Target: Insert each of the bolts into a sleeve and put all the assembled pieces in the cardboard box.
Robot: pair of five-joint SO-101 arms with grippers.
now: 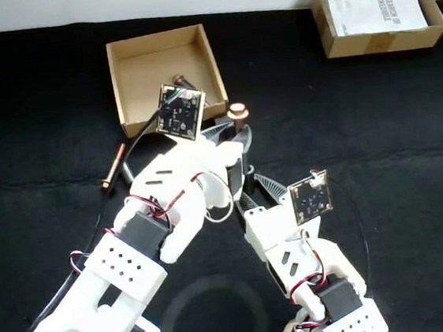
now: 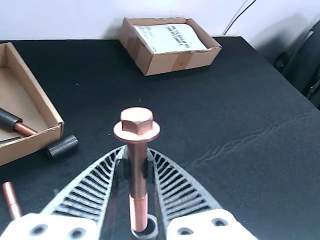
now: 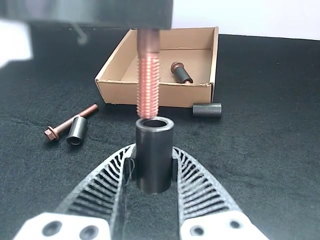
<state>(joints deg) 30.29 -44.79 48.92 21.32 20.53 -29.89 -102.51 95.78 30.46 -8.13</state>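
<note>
Left gripper (image 2: 136,200) pinches a smooth copper bolt (image 2: 136,150) between ribbed white fingers, hex flange head up, near the middle of the high view. Right gripper (image 3: 154,172) is closed round a dark, matte, tubular sleeve (image 3: 154,155) standing upright. The bolt's threaded tip hangs just above the sleeve's open mouth, seemingly not yet inside. Cardboard box (image 1: 156,70), upper left of centre, contains one sleeved bolt (image 3: 181,72). On the black cloth (image 1: 410,154) outside its near wall lie one loose bolt (image 3: 70,122), a second sleeve (image 3: 77,130) just beside it, and a third sleeve (image 3: 207,110). Another box (image 1: 383,42) sits well apart, upper right.
</note>
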